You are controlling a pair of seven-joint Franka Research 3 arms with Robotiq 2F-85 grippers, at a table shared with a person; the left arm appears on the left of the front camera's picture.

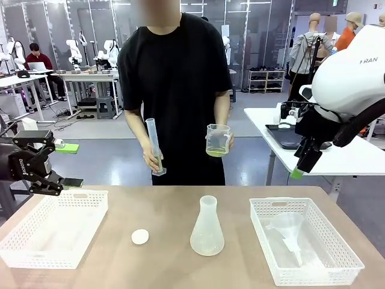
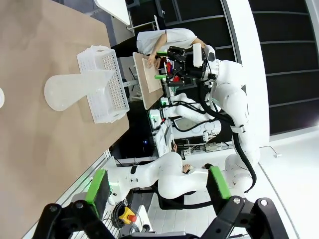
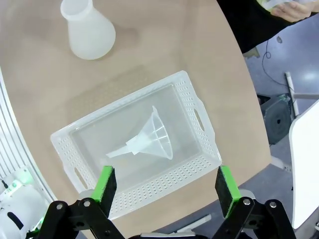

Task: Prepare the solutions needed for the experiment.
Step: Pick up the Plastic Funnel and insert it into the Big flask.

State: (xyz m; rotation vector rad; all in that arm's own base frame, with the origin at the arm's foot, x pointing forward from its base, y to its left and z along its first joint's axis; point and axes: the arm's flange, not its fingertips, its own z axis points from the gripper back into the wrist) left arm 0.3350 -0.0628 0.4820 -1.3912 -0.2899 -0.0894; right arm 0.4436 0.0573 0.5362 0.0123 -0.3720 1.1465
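Tan tabletop (image 1: 162,208) in a lab room, more benches behind, one person in black at the far side. Counted: two grippers, two white perforated baskets, one conical flask, one funnel, one small white round cap, one graduated cylinder, one handled beaker. Raised off the table's left end, the left gripper (image 1: 70,164), jaws spread wide, nothing between them. High over the right end, the right gripper (image 3: 166,185), jaws equally wide and empty. Below and inward of both, roughly midway between them and well apart from each, the flask (image 1: 207,227): upright on the table, long axis vertical, narrow neck and open mouth pointing up, broad base down. Of the solutions (image 1: 207,247), none visible in the flask through the frosted wall. Directly under the left gripper, the left basket (image 1: 36,256); between it and the flask, the cap (image 1: 140,236) lying flat. Directly under the right gripper, the right basket (image 1: 264,208) with the funnel (image 3: 152,137) on its side inside. Beyond the flask, held in the air by the person's hands: the cylinder (image 1: 154,144), tilted, and the beaker (image 1: 218,139) with yellow-green liquid.
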